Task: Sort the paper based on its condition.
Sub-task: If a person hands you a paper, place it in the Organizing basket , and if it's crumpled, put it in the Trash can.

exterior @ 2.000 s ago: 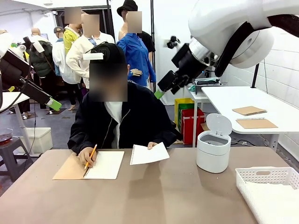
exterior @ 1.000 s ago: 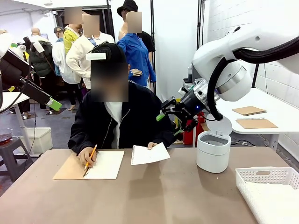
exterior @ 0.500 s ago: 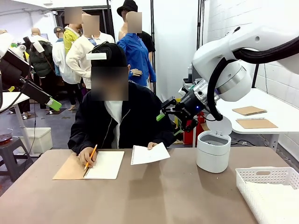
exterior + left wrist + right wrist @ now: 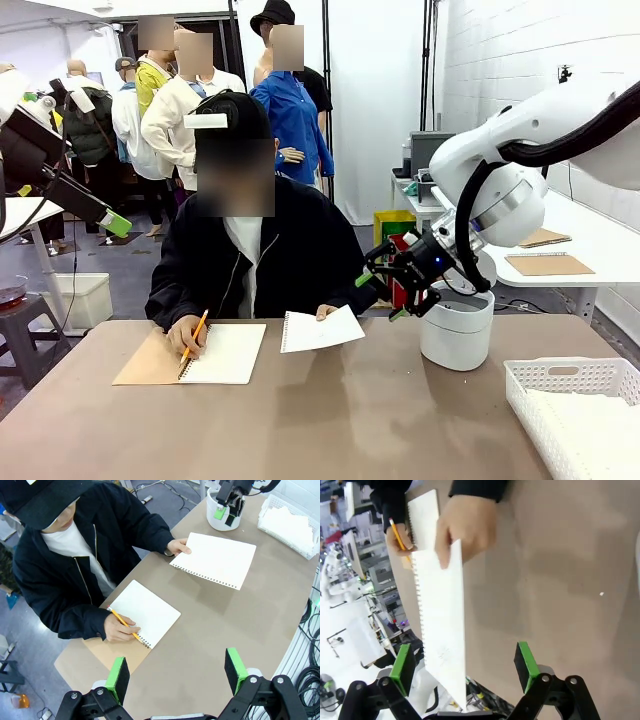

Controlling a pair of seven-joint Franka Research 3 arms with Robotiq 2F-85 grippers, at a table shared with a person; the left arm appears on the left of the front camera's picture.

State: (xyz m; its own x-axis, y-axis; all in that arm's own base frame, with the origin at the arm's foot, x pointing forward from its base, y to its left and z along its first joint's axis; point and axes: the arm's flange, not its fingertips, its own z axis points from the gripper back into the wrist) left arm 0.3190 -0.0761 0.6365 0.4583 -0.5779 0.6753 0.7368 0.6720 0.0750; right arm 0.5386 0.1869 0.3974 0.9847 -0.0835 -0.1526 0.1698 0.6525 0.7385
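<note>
1. A loose white sheet point(image 4: 320, 331) is being held up above the brown table point(image 4: 330, 420), just right of centre at the far side, with a torn perforated edge along its left short side in the front view.
2. The sheet's long axis is running roughly across the table, left to right, with its right end tilting slightly toward the person; in the left wrist view the sheet point(image 4: 214, 559) is showing its perforated long edge facing the near table side.
3. The person's hand point(image 4: 326, 312) is gripping the sheet's far edge, fingers touching the paper; in the right wrist view this hand point(image 4: 465, 530) is lying over the sheet point(image 4: 442, 625).
4. The person's other hand point(image 4: 186, 336) is holding a yellow pencil point(image 4: 193, 342) on an open spiral notebook point(image 4: 222, 353), left of the sheet and apart from it.
5. The right gripper point(image 4: 382, 296) is hovering above the table, just right of the sheet, its jaws standing wide apart and holding nothing.
6. The left gripper point(image 4: 176, 672) is hanging high over the table, its green pads point(image 4: 118, 676) spread wide, empty.
7. A white lidded bin point(image 4: 456, 325) is standing behind the right gripper.
8. A white basket point(image 4: 570, 380) holding white paper is sitting at the table's right near corner.
</note>
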